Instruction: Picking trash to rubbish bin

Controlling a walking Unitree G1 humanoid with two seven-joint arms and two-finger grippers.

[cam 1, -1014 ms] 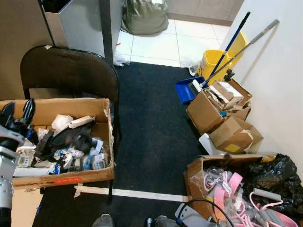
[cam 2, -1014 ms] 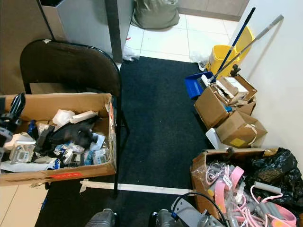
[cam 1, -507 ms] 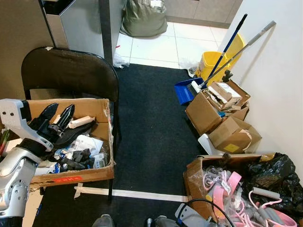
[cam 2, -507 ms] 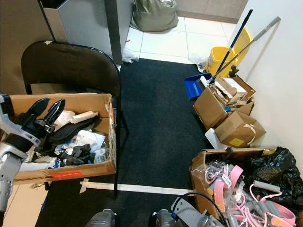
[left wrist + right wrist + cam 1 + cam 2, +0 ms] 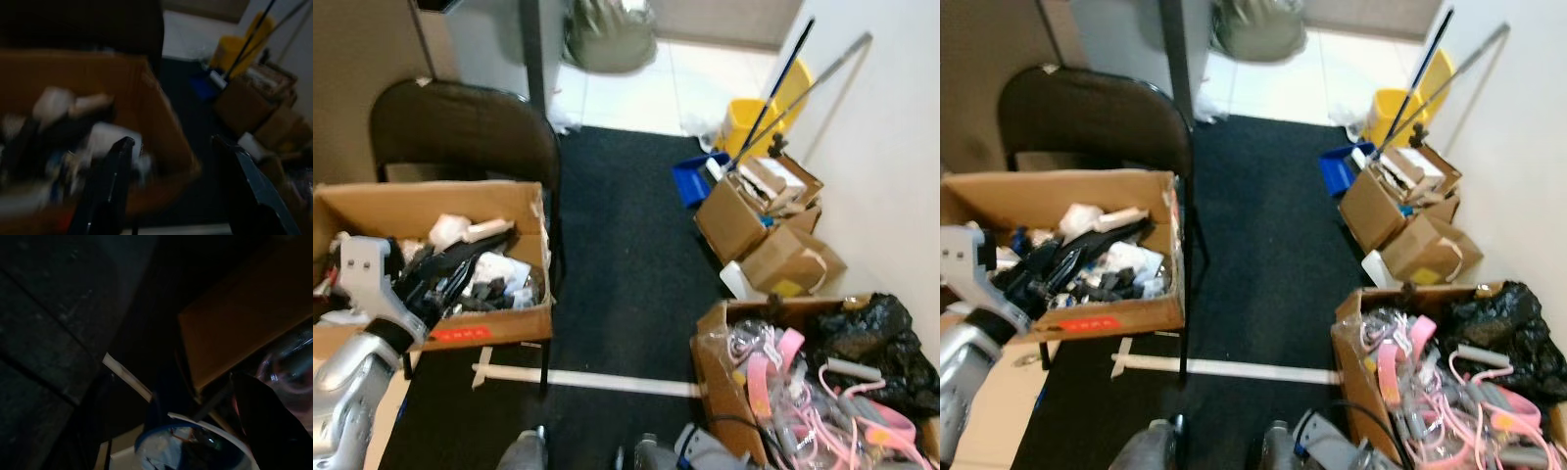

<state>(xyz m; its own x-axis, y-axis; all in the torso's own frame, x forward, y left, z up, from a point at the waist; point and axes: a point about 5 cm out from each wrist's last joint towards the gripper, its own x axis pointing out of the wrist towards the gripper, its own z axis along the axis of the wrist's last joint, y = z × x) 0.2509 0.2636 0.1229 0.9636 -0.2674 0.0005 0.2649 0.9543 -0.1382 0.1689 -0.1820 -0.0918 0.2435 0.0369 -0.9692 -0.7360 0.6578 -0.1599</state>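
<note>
One left tool (image 5: 445,279), fingers spread, poised at lower left over cluttered cardboard box (image 5: 489,328); right tool's state impossible to tell.

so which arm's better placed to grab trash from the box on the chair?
Left, probably. The left gripper is open and already over the box on the chair, among the clutter. The right arm hangs low by the floor, on the far side.

A cardboard box (image 5: 499,323) full of clutter sits on a chair (image 5: 460,127) at left. Carpet (image 5: 626,255) runs through the centre. Stacked boxes (image 5: 759,220) and a mop bucket (image 5: 749,117) line the right wall, with another open box (image 5: 715,362) at lower right.
</note>
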